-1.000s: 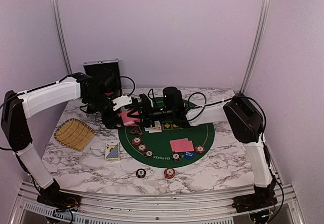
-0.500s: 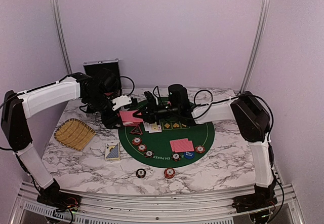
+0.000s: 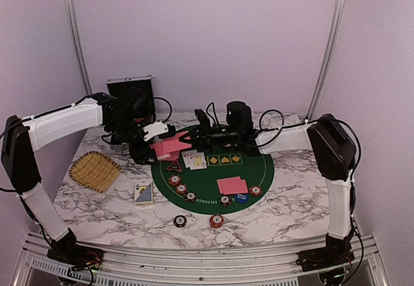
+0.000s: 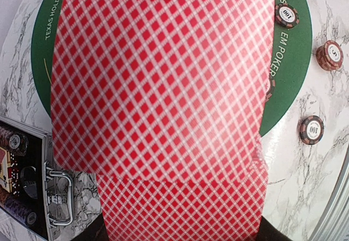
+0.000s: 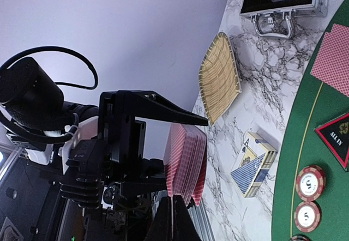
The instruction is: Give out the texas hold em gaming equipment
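The left gripper (image 3: pixel 160 138) is pinching the deck (image 4: pixel 180 214) between its jaws, presenting it while the right gripper (image 5: pixel 172 222) is squeezing the top card (image 4: pixel 163 77) between pressed-together jaws, likely for dealing.

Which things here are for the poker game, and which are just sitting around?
For the game:
red-backed card deck
striped poker chips
blue disc
triangle marker

Just lying about:
yellow straw tray
silver case
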